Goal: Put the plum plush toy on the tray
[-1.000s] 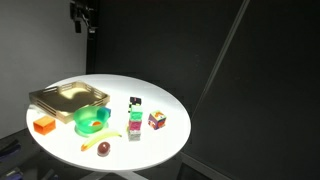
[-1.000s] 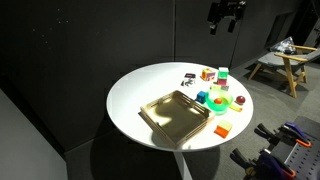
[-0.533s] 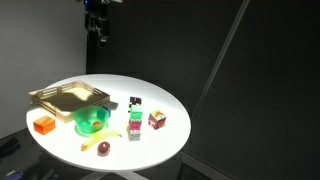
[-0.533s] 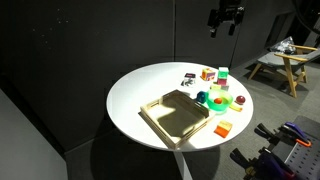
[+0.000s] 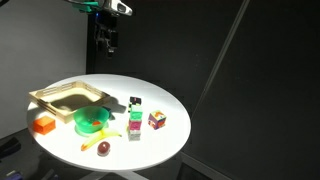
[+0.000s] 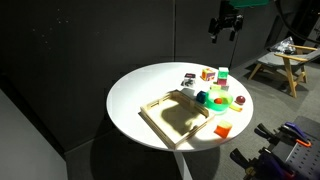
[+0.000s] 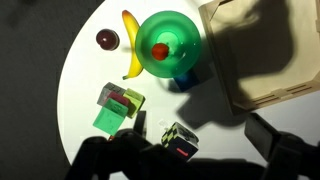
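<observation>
Over the last second the robot arm [image 5: 107, 28] has swung in from the dark backdrop toward the round white bench [image 5: 165, 105], and it now hangs high above the bench's far edge, well apart from everything on it. Nothing on the bench appears to have been touched; the light and shadow falling on the shallow rectangular light wooden tray [image 5: 45, 97] have shifted, but I cannot tell that the tray itself moved. The dark maroon round plush plum [image 5: 102, 149] lies on the bare bench near the front edge, just beside the yellow toy banana [image 5: 111, 134] and near the green round bowl [image 5: 90, 121], which sits between it and the tray. From the wrist view the plum [image 7: 107, 39] shows clear of the banana [image 7: 130, 45], with free bench on its other sides. The fingers [image 7: 285, 150] show only as dark shapes at the bottom of that view, spread wide with nothing between them. I judge this to be the opening approach: the arm still has to cross over the bowl, drop onto the plum, close on it, then carry it back to the tray. The banana lying close by is the likeliest thing to get nudged on the descent.
</observation>
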You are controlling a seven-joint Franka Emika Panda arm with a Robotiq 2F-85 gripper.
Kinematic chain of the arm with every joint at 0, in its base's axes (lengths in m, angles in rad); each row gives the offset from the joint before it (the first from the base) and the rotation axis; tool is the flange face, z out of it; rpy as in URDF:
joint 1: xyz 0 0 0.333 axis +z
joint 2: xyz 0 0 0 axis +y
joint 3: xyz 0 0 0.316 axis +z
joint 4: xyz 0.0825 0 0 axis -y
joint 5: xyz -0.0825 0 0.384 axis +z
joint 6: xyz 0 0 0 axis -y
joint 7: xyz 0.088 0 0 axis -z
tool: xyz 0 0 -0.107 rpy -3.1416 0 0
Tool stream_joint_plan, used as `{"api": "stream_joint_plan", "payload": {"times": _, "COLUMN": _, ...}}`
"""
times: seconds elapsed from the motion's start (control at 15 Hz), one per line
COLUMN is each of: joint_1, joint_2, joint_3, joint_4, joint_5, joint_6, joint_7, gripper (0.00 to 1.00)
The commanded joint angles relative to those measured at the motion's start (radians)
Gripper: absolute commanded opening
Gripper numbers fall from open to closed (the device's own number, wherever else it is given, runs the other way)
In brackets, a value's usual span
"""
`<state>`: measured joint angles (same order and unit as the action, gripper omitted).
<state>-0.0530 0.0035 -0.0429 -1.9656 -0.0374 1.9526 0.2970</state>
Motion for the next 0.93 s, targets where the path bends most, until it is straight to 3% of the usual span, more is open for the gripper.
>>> {"api": "stream_joint_plan", "payload": {"times": 0.0, "joint_1": -0.012, "joint_2": -0.007, "joint_3": -0.021, "joint_4": 0.008, "joint_5": -0.032, "joint_6": -0.001, "joint_7": 0.056, "gripper": 1.0}}
{"api": "stream_joint_plan", "payload": {"times": 0.87, "joint_1": -0.077, "joint_2": -0.08, "joint_3": -0.085, "joint_4": -0.075, "joint_5": -0.018, "joint_6": 0.045, "joint_7": 0.189, "gripper": 1.0}}
